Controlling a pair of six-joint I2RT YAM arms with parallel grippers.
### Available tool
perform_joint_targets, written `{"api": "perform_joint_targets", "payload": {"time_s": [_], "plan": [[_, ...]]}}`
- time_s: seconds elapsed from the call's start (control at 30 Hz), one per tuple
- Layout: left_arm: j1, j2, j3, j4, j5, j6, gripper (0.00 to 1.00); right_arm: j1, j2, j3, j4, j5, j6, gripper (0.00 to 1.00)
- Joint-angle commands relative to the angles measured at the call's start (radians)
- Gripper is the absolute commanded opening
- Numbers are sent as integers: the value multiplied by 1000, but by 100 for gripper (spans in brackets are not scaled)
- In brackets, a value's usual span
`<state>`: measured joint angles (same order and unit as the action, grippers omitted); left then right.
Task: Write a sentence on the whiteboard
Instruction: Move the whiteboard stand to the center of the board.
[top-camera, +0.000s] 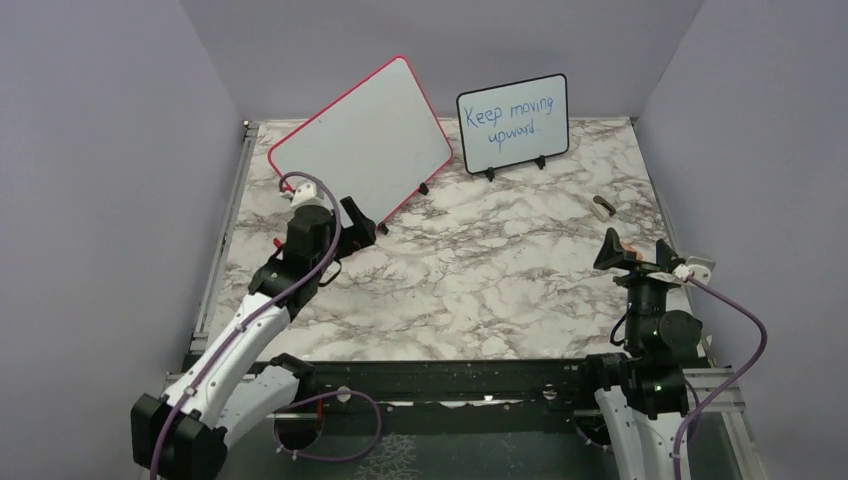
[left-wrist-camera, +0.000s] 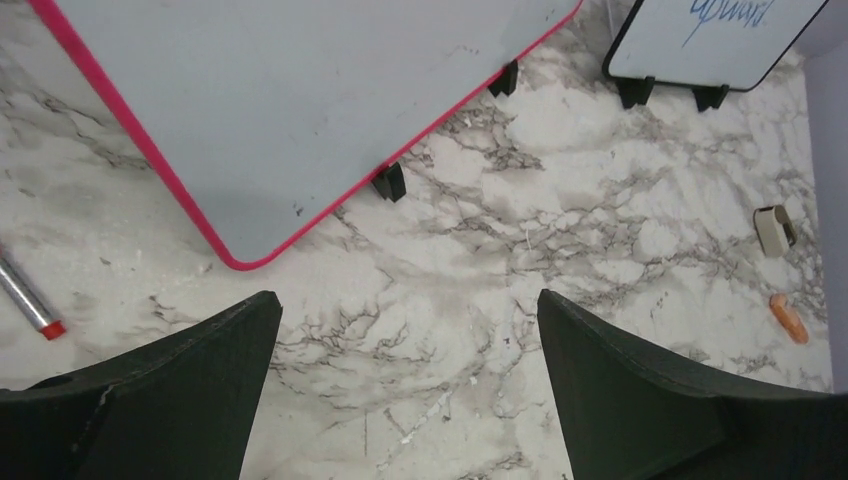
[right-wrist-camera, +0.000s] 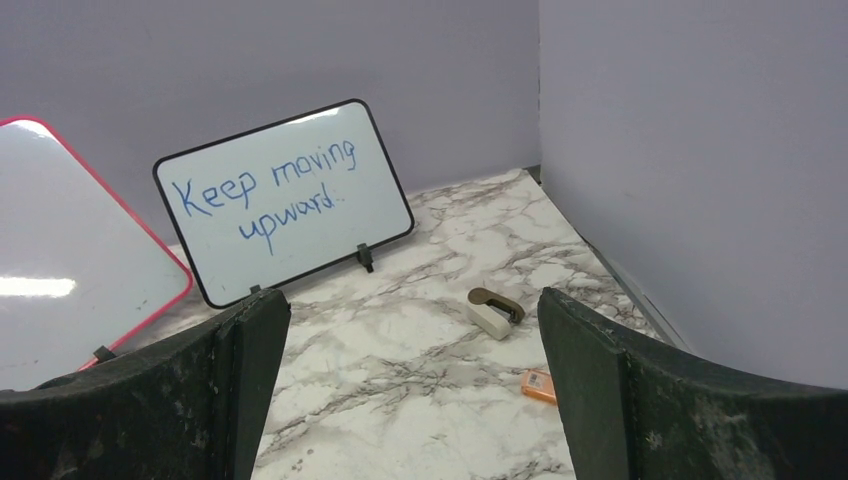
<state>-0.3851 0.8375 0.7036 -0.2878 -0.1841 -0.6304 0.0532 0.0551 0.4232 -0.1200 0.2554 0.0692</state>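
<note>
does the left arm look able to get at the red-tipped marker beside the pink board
Probably yes: the marker lies on bare table just left of the open left gripper, apart from the whiteboard, with nothing between them.

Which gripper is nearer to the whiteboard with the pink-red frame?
Left. The left gripper hovers beside the lower edge of the whiteboard; the right gripper is far off, over the right side of the table.

Plain lavender walls (top-camera: 100, 200) enclose a marble-patterned table (top-camera: 480, 280).
</note>
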Motion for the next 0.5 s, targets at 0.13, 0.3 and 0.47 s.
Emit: {"api": "perform_joint_targets", "payload": {"time_s": [0.13,0.3,0.47], "plan": [[-214,258,101,-43,-244,-134,99,15,-30,-9,36,-19,1,100],[-273,453,172,-43,-382,-190,99,22,-41,-12,39,-15,1,100],[-285,642,264,-51,-460,-259,97,33,-48,-11,37,-21,2,100]]}}
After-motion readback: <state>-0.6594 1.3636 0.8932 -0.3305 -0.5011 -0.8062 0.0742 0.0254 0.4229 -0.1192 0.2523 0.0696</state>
